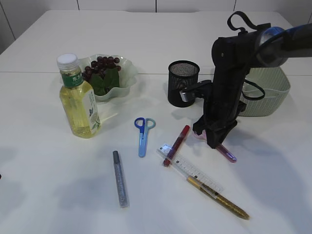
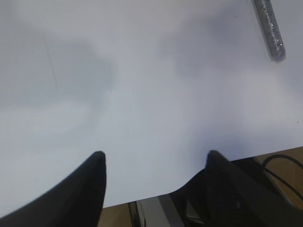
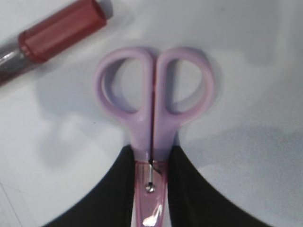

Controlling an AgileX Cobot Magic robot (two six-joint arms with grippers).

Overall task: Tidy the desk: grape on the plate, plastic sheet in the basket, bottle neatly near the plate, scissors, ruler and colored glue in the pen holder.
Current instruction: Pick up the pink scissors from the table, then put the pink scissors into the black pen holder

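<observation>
We see the right claw (image 3: 150,163) clenched on the pink scissors (image 3: 154,101) lying on the counter (image 1: 44,185); gripped near the pivot, they could swing or slip when lifted.

The left claw (image 2: 154,163) hangs released.

Black right arm (image 1: 226,83) (looped black cable on top); black tapered fingers (image 2: 80,194)

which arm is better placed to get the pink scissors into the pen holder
Right. Its end effector is shut on the pink scissors, close to the pen holder. The left end effector is open over bare table.
</observation>
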